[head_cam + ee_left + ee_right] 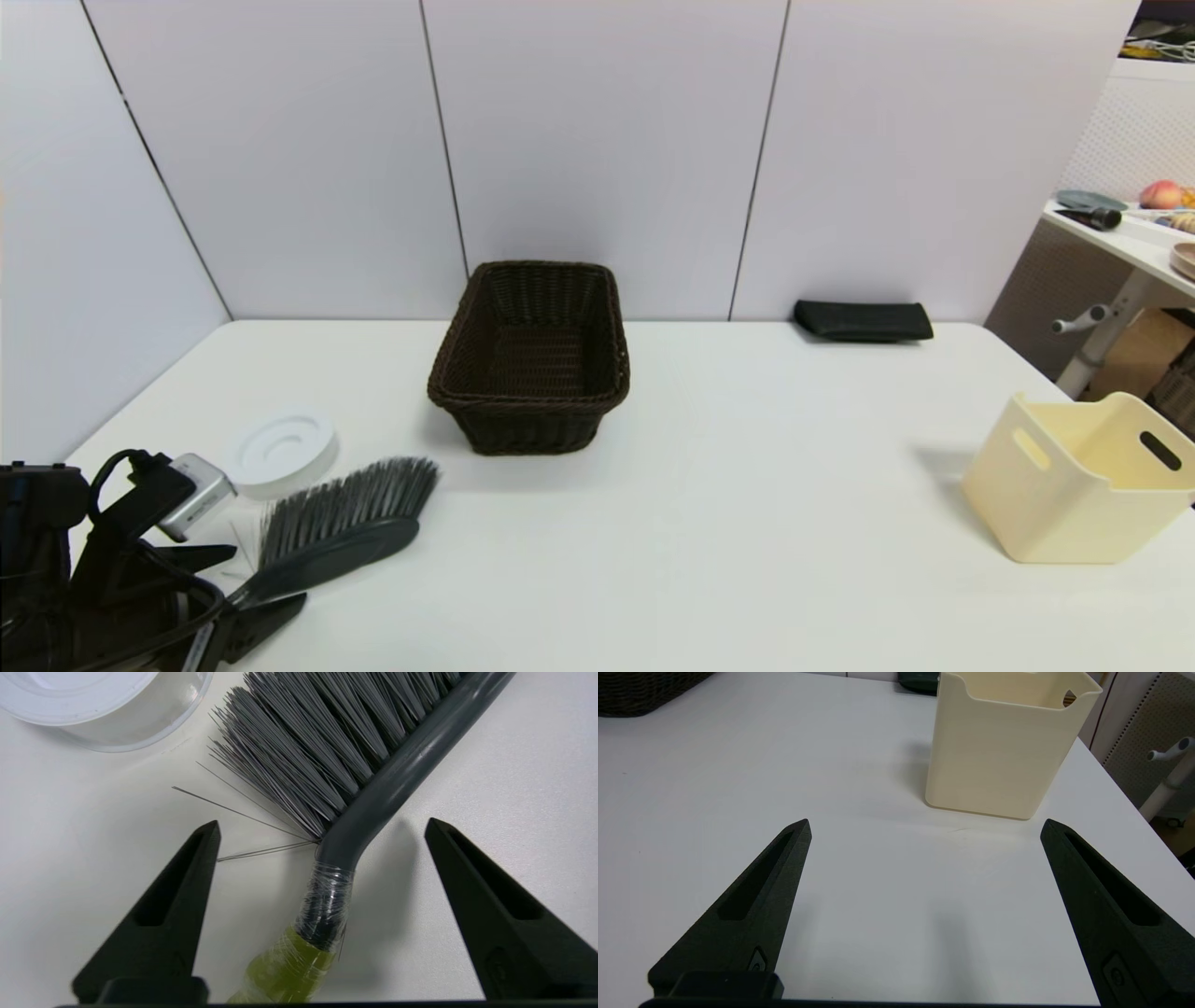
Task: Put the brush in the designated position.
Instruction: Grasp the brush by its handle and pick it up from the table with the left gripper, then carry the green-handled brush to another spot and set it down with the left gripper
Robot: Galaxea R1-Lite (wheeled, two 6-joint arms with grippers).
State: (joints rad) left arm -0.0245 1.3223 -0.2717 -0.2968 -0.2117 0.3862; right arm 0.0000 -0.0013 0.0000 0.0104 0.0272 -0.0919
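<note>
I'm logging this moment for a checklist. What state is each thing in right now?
brush: lying on the table, handle between the open fingers, not gripped.
left gripper: open, straddling the brush's neck.
right gripper: open, empty, over bare table.
wicker basket: upright, empty.
cream bin: upright; nothing seen inside.
white round lid: flat on the table beside the bristles.

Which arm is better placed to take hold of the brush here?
The left. The left gripper is open, its fingers straddling the brush at the neck above the lime-green handle. The right gripper is open over bare table near the cream bin, far from the brush.
</note>
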